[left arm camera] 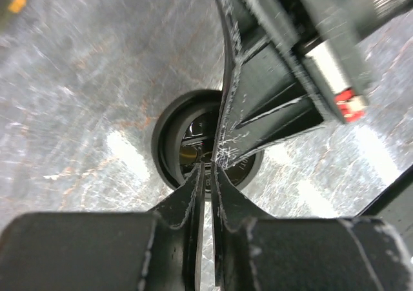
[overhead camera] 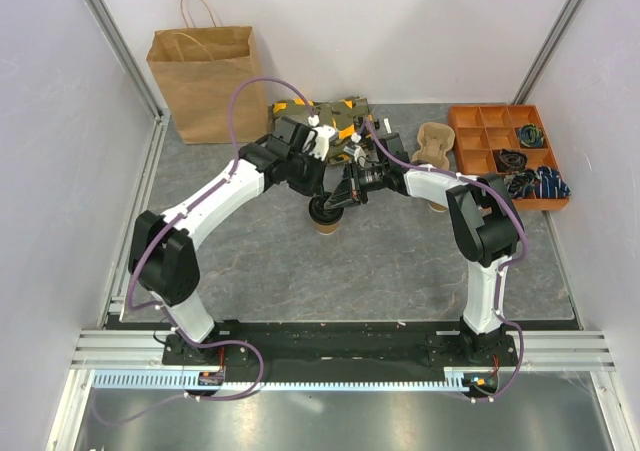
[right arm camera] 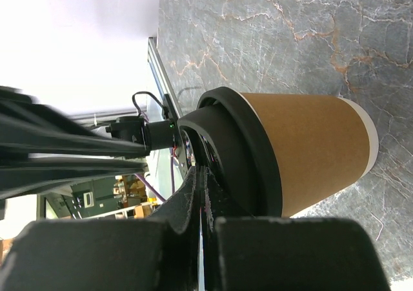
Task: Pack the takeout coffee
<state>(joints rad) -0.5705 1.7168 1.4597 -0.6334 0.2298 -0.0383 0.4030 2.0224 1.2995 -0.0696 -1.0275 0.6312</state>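
Standing upright far left, the paper bag [overhead camera: 205, 81] faces the arms. The left fingers [left arm camera: 184, 204], narrowed to a sliver, hang over the takeout coffee [overhead camera: 327, 218] mid-desk [overhead camera: 400, 261]. The right fingers [right arm camera: 186, 200], pressed together, meet its black lid [right arm camera: 248, 155]. Neither grips it, I'd say. One should spread wide, clasp the cup wall, keeping it upright.

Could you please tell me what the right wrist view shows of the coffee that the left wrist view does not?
Only the right wrist view shows the brown paper wall and pale base rim of the takeout coffee. Only the left wrist view looks down onto its black lid, with the right gripper crossing above. Both show that lid and the grey table.
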